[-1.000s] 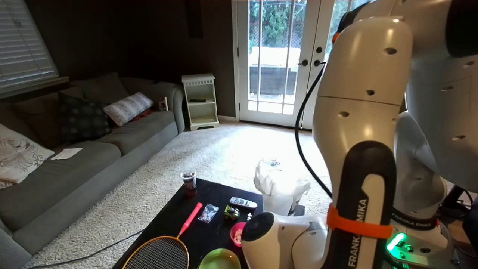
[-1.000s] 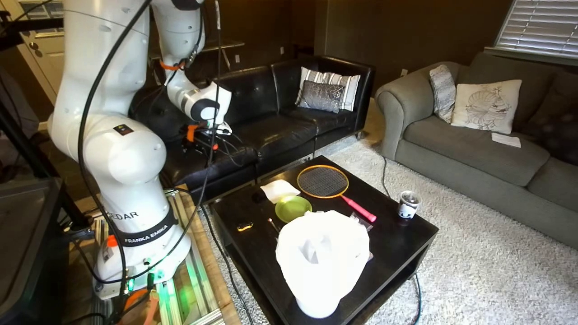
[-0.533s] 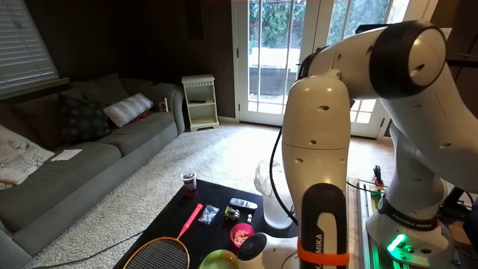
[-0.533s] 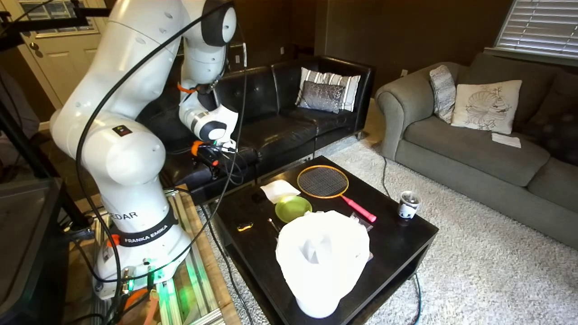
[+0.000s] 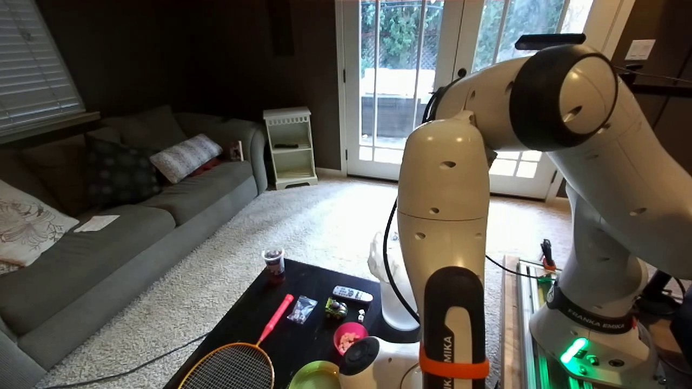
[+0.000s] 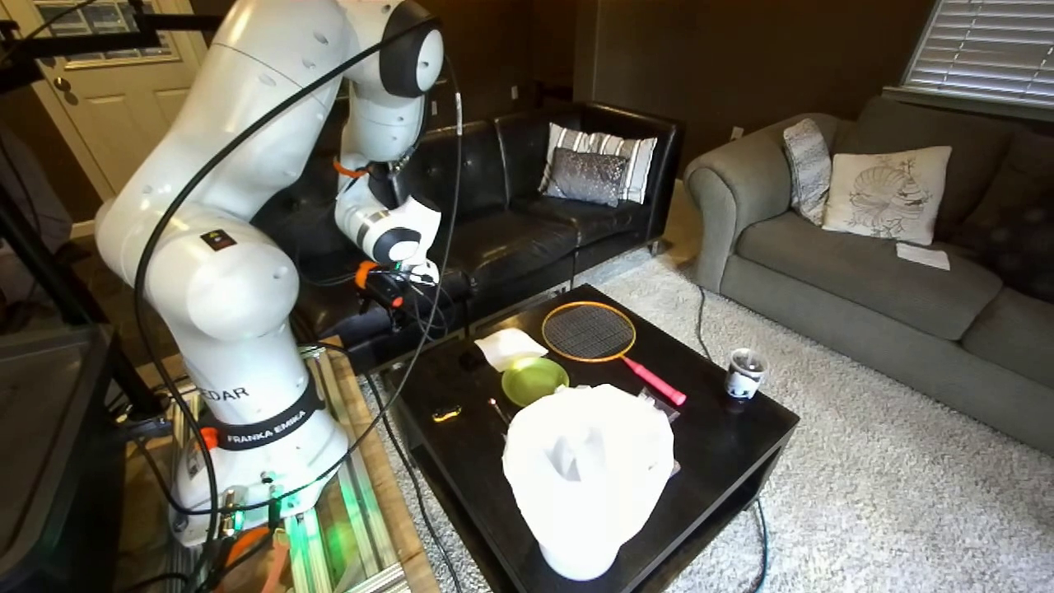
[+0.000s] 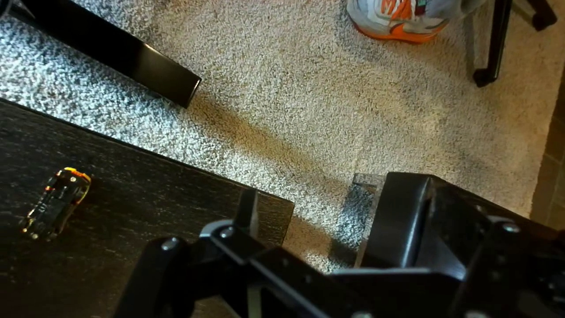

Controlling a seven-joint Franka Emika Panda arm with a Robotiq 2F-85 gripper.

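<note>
One toy car (image 7: 57,203), dark with a yellow end, on the bench (image 7: 145,190), just inside its robot-side edge; long axis nearly square to that edge; in the wrist view it lies left of the gripper (image 7: 344,207), well apart, the bench corner by the black sofa (image 6: 510,231) showing between the fingers; single arm (image 6: 263,91), so none nearer; gripper in the air, fingers spread wide, nothing held between them; counts outward: one white sheet (image 6: 510,347) near the sofa-side edge, one green dish (image 6: 535,381) inward of it, one racket (image 6: 589,331) toward that edge's end away from the robot; one pink bowl (image 5: 354,327), pieces inside too small to count; one green toy vehicle (image 5: 335,308), one remote (image 5: 352,294), one clear bag (image 5: 302,309); one lined white bin (image 6: 580,553) near the edge opposite the sofa; one cup (image 6: 743,385) near that edge's corner away from the robot.
</note>
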